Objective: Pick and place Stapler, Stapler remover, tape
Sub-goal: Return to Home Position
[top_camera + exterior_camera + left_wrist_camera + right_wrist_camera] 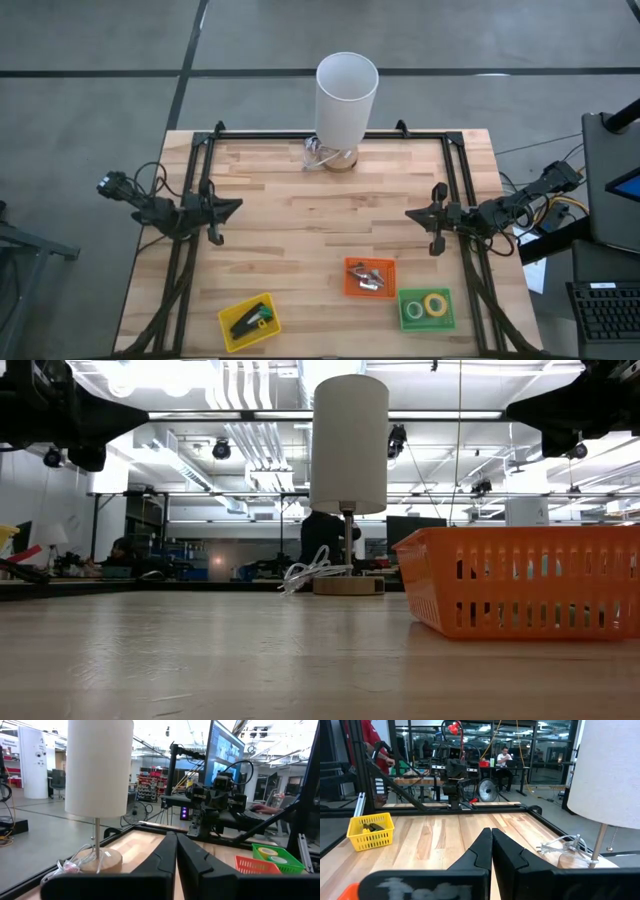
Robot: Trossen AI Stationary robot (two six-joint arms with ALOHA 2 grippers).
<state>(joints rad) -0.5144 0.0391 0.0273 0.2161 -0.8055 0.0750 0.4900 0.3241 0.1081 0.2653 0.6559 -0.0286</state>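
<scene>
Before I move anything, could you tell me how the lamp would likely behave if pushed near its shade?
Probably tips: the lamp has a big shade on a thin stem and small base. Its cord may drag.

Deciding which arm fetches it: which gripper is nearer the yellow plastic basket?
Left. The left gripper hangs over the left of the wooden table, with the yellow plastic basket close by at the front edge; the right gripper hangs over the right side, well across from it.
</scene>
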